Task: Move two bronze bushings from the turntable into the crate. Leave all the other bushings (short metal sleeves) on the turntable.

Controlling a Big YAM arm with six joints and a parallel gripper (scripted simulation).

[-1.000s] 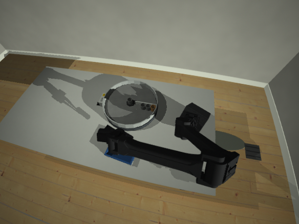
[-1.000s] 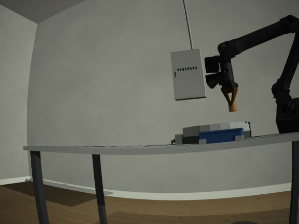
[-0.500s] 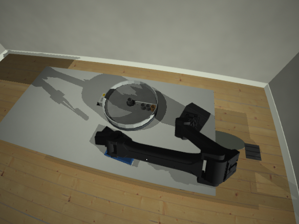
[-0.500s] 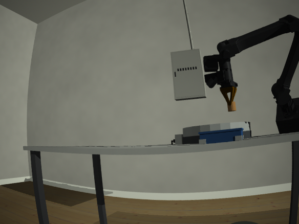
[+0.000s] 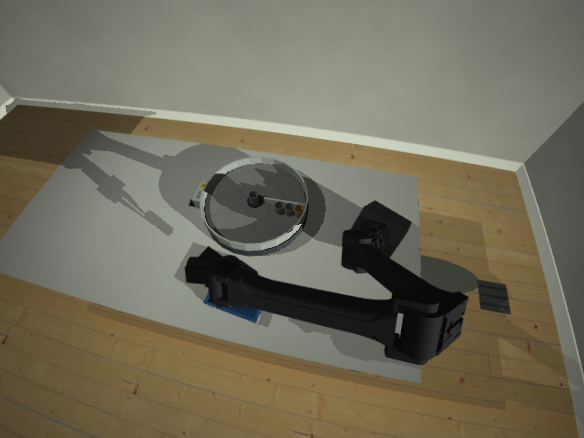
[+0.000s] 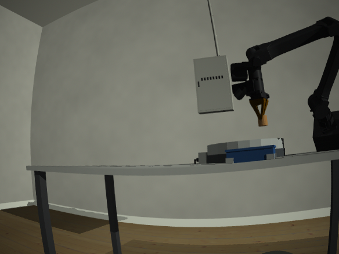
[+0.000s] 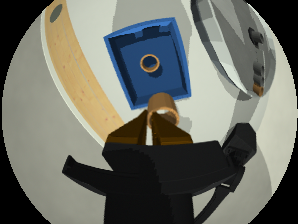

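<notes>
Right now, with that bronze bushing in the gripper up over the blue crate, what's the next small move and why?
Probably lower straight down toward the crate before releasing. The gripper is shut on a bronze bushing well above the table, and the wrist view shows the crate roughly below it with one bronze bushing already inside. Dropping from this height risks a bounce out.

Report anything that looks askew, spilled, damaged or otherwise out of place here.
Nothing stands out. The gripper holds a bronze bushing high above the blue crate, where another bronze bushing already lies. One bronze bushing and the dark ones sit on the turntable.
</notes>
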